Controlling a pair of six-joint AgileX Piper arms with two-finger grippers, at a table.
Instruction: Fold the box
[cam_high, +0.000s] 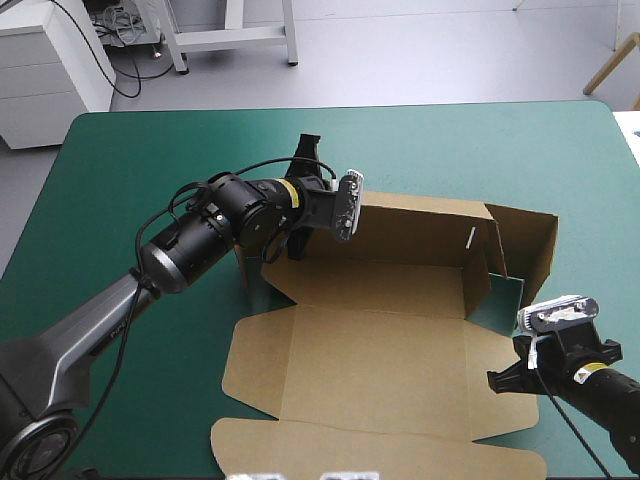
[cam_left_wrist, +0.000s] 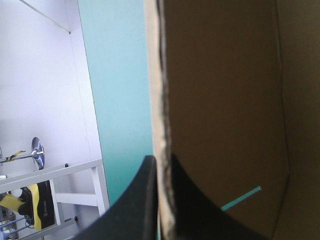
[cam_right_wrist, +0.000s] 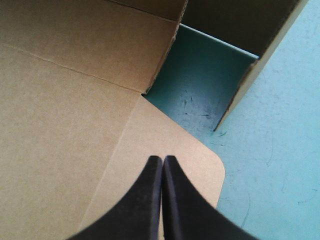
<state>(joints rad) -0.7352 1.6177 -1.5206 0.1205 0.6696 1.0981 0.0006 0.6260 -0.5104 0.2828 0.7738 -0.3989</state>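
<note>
High view: box (cam_high: 380, 350) mid-table, toward right. Near: lid panel flat, pointing at robot. Right gripper (cam_right_wrist: 162, 159) over rounded side flap (cam_right_wrist: 200, 165), fingers together, likely poised to press it. Farther: left gripper (cam_left_wrist: 160, 159) clamped on raised wall (cam_left_wrist: 215, 100) at far-left corner, probably steadying it upright. Tray's long axis runs left-right.

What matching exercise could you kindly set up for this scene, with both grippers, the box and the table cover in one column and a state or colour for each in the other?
Column one:
1. left gripper
2. right gripper
3. box
4. table cover

Column two:
A. teal-green
B. shut on the box
C. shut, holding nothing
D. brown, some walls raised, the rest lying flat

Pairs: 1-B, 2-C, 3-D, 4-A.
</note>
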